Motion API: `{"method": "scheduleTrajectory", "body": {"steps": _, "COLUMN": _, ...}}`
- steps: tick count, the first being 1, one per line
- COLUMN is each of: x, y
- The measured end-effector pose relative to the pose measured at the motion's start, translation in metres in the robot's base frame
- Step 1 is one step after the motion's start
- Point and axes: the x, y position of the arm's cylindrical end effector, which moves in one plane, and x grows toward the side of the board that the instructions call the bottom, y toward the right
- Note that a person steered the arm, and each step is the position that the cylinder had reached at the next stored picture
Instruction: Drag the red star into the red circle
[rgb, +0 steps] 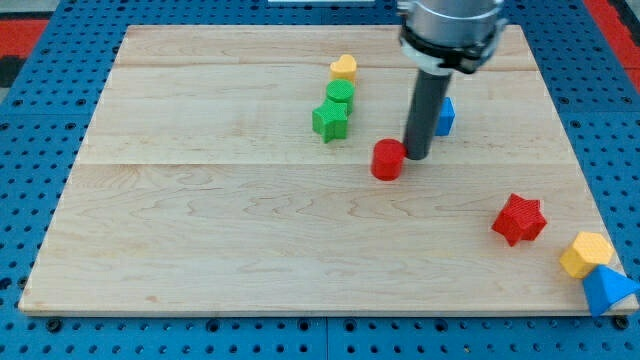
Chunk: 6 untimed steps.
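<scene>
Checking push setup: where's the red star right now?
Red star sits at the view's lower right, up-left of the yellow block, well right of the red circle, which my tip touches.

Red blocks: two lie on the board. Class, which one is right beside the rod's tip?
The red circle, at mid-board, sits just to the view's left of my tip. The red star lies apart, toward the view's lower right.

A single view is given, taken from above and in front of the wooden surface (200, 230), looking down at a slant toward its far edge. Nearly the whole surface is taken in from moderate closeness; the arm (450, 30) is cut off at the view's top.
</scene>
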Motion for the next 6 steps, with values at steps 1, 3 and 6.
{"method": "scheduleTrajectory", "body": {"steps": 1, "x": 0.009, "y": 0.097}}
{"method": "scheduleTrajectory", "body": {"steps": 3, "x": 0.075, "y": 0.203}}
{"method": "scheduleTrajectory", "body": {"steps": 6, "x": 0.078, "y": -0.004}}
